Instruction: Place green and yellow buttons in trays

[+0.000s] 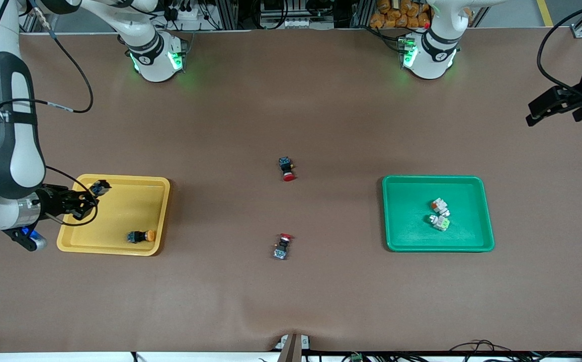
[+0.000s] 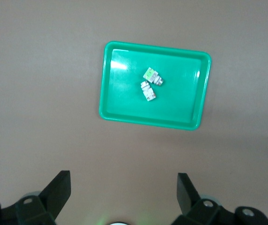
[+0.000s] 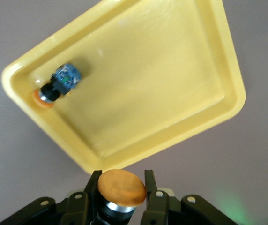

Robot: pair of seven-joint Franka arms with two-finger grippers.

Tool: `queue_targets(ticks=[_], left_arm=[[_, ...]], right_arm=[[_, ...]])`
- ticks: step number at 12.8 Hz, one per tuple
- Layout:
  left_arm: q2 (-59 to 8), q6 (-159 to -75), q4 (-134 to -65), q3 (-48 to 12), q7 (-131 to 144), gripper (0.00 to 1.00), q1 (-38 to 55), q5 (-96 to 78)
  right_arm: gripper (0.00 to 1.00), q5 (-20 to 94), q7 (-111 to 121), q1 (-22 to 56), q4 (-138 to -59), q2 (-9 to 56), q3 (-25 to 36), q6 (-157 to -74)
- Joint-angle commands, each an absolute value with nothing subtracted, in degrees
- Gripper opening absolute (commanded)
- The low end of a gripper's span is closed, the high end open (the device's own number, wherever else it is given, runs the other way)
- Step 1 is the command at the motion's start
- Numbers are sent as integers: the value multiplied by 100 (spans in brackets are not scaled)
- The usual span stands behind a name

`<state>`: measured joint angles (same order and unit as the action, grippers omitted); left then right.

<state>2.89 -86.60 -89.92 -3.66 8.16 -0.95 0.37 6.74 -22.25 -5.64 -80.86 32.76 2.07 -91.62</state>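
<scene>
Brown tabletop surface (image 1: 291, 100) with two shallow plastic trays. Right tool (image 1: 89, 197) hangs over the yellow rectangular tray's (image 1: 119, 250) rim at the right arm's end, fingers clamped on a black-bodied push-button with an orange-yellow cap (image 3: 122, 187). A second orange-capped button (image 1: 141, 236) lies inside that tray. Two silver-white, pale-green-faced buttons (image 1: 439, 213) lie side by side in the green rectangular tray (image 1: 401, 241). Two red-capped black buttons (image 1: 286, 169) lie between the trays. Left tool (image 2: 123, 190) waits high up, fingers spread wide and empty.
</scene>
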Motion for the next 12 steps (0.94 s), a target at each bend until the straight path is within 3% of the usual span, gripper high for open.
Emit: queue_targets(ticks=[1,2,3,4,7,12], left_arm=[[360,-8543,-9026,-378,835,100,-79,-53],[360,-8543,-9026,-369,835,100,-97,-53],[343,-8543,-9026,-378,826,100,-97,-53],[334,-8543,-9026,-378,817,100,-97,-53],[282,-8552,-9044,-378,826,100,-79,-44],[299,-8604,-9158,-500,905,100,-70,-9]], right_arm=[[0,580,-1663,-571,-8560,3182,377,-9622],[17,580,-1287,-606,-8587,3182,378,-9615],[62,580,-1057,-598,-8596,3182,413,-9598],[100,580,-1037,-589,-8587,3173,422,-9580],[100,571,-1037,-536,-8569,2963,396,-9431],[100,563,-793,-545,-8587,2015,334,-8975]])
